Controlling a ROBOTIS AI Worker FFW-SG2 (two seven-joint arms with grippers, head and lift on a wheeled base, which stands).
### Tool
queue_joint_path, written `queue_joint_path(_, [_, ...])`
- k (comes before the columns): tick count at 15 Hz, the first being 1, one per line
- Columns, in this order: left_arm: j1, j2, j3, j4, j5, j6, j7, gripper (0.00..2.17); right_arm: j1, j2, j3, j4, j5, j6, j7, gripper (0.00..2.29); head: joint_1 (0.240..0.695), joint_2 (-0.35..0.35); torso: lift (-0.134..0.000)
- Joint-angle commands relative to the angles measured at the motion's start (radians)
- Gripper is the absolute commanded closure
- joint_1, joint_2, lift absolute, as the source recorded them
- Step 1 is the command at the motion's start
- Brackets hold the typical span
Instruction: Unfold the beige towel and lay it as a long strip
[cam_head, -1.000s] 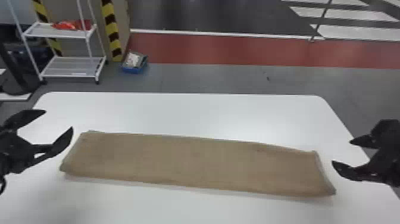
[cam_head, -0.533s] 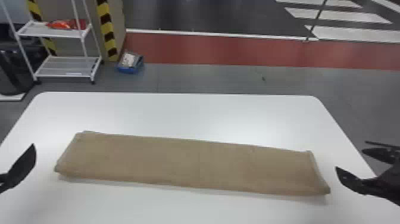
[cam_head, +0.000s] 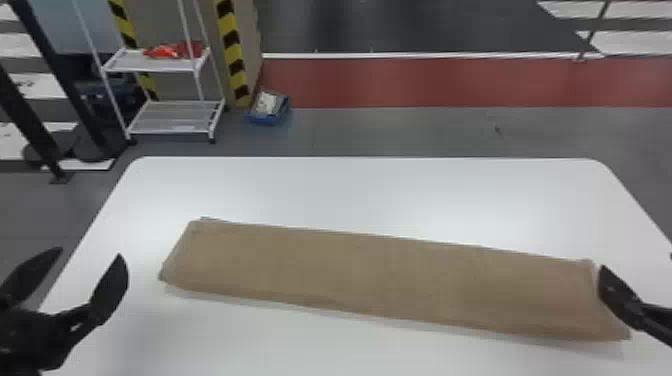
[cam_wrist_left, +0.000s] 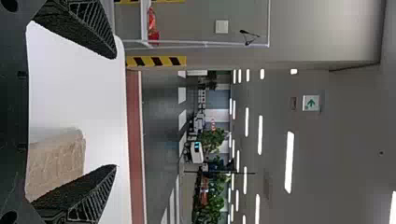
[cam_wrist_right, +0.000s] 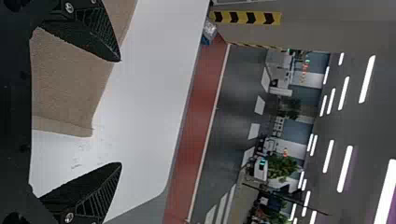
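Well, head view: the towel (cam_head: 390, 280) lies as a strip on the table (cam_head: 375, 195), best straightened lightly. Left wrist view: the left gripper (cam_wrist_left: 116, 111) gapes. Right wrist view: the right gripper (cam_wrist_right: 120, 112), spread too, should smooth without dragging.

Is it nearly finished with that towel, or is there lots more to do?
It looks nearly finished. The towel already lies folded as a long strip across the white table. Nothing is gripped: the left gripper and right gripper are both open. Perhaps only slight straightening is left, as the strip slants a little.
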Motion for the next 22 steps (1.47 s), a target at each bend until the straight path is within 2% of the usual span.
queue_joint_path(1, [0.034, -0.003, -0.01, 0.005, 0.029, -0.003, -0.007, 0.05, -0.032, 0.001, -0.028, 0.047, 0.006, 0.111, 0.002, 0.09, 0.695, 0.011, -0.111])
queue_joint_path(3, [0.048, -0.003, -0.01, 0.028, 0.04, -0.021, -0.009, 0.05, -0.087, 0.001, -0.107, 0.128, -0.038, 0.231, 0.028, 0.09, 0.695, -0.017, -0.111])
queue_joint_path(4, [0.048, -0.003, -0.01, 0.042, 0.042, -0.027, -0.011, 0.05, -0.107, 0.001, -0.126, 0.182, -0.049, 0.234, 0.041, 0.09, 0.695, -0.037, -0.111])
queue_joint_path(6, [0.048, -0.003, -0.012, 0.054, 0.046, -0.03, -0.015, 0.06, -0.156, 0.001, -0.143, 0.288, -0.057, 0.197, 0.054, 0.1, 0.695, -0.079, -0.111])
queue_joint_path(9, [0.049, -0.003, -0.013, 0.06, 0.054, -0.03, -0.018, 0.06, -0.245, 0.001, -0.15, 0.42, -0.06, 0.136, 0.076, 0.11, 0.695, -0.095, -0.111])
queue_joint_path(12, [0.048, -0.003, -0.013, 0.071, 0.055, -0.03, -0.018, 0.06, -0.296, 0.001, -0.14, 0.474, -0.049, 0.084, 0.082, 0.16, 0.695, -0.09, -0.111])
queue_joint_path(14, [0.042, -0.003, -0.013, 0.081, 0.055, -0.027, -0.026, 0.06, -0.314, 0.001, -0.123, 0.504, -0.034, 0.09, 0.082, 0.44, 0.695, -0.084, -0.111])
queue_joint_path(18, [0.035, -0.003, -0.013, 0.095, 0.055, -0.027, -0.026, 0.07, -0.336, -0.006, -0.1, 0.52, -0.028, 0.145, 0.082, 1.67, 0.695, -0.063, -0.111])
queue_joint_path(20, [0.034, -0.003, -0.013, 0.1, 0.054, -0.027, -0.026, 0.07, -0.356, -0.008, -0.098, 0.52, -0.017, 0.197, 0.082, 2.08, 0.695, -0.057, -0.111])
queue_joint_path(22, [0.032, -0.003, -0.013, 0.103, 0.054, -0.027, -0.026, 0.08, -0.399, -0.009, -0.098, 0.524, -0.003, 0.213, 0.081, 2.11, 0.695, -0.051, -0.111])
